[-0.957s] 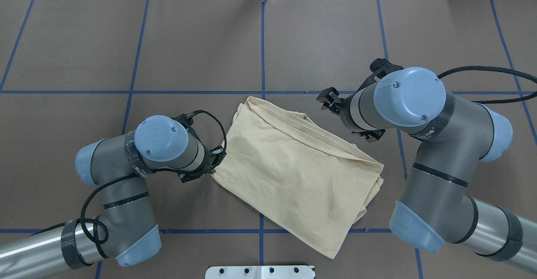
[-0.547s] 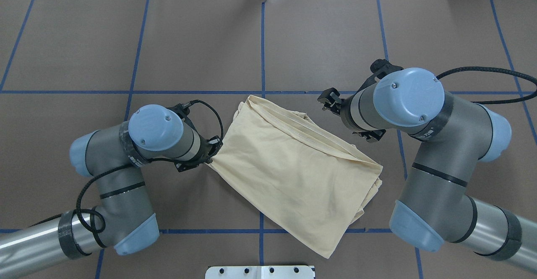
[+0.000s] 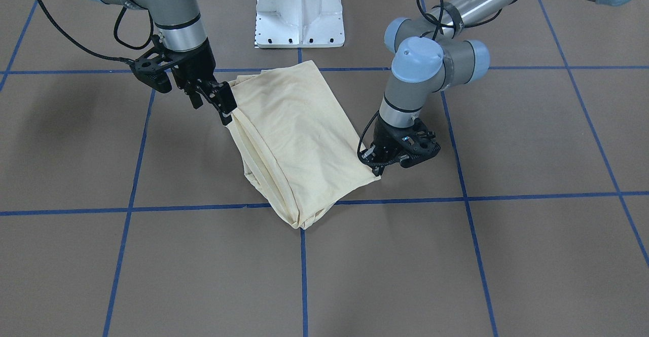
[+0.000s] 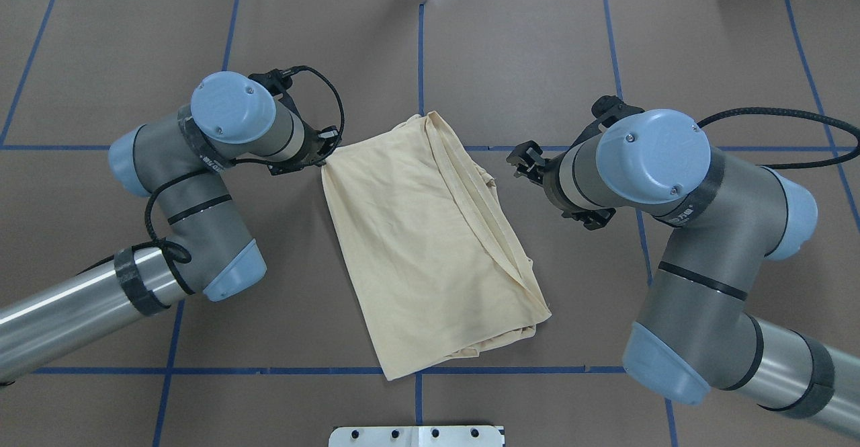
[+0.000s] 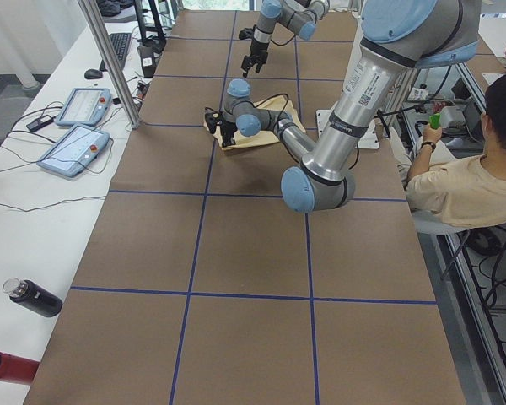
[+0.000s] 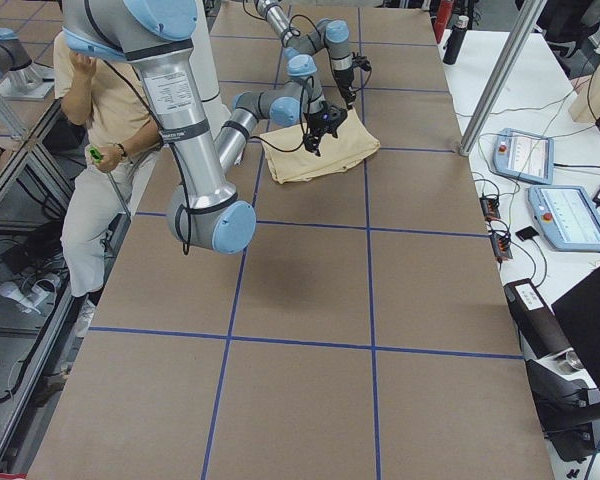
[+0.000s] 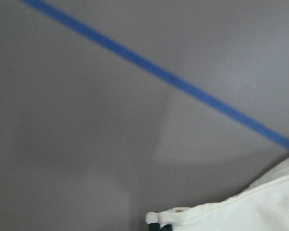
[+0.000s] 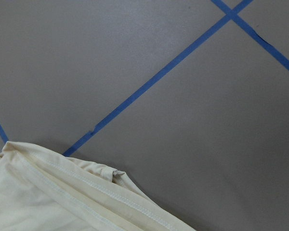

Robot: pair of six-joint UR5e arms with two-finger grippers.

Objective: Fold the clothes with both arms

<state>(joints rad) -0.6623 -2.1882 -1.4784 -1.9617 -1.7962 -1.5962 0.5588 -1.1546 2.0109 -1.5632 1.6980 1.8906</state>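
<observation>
The cream-yellow shirt (image 4: 423, 245) lies folded in a long slanted rectangle on the brown table (image 4: 537, 50); its print is hidden. My left gripper (image 4: 324, 160) is shut on the shirt's far left corner, low at the table. In the front-facing view that same left gripper (image 3: 377, 169) pinches the shirt (image 3: 294, 129) by its corner. My right gripper (image 4: 527, 161) hangs open just right of the shirt, holding nothing. The front-facing view shows the right gripper (image 3: 213, 101) raised beside the hem. The right wrist view shows the shirt's stitched hem (image 8: 48, 192).
Blue tape lines (image 4: 420, 50) grid the table. The white pedestal base (image 3: 299, 17) stands at the robot's side of the shirt. A person (image 5: 464, 186) sits beside the table, and pendants (image 5: 76, 148) and bottles (image 5: 34, 297) lie on the white side bench.
My left gripper has moved away from the robot, dragging the shirt's corner with it. The shirt has swung round to lie more lengthwise. The right arm has stayed put.
</observation>
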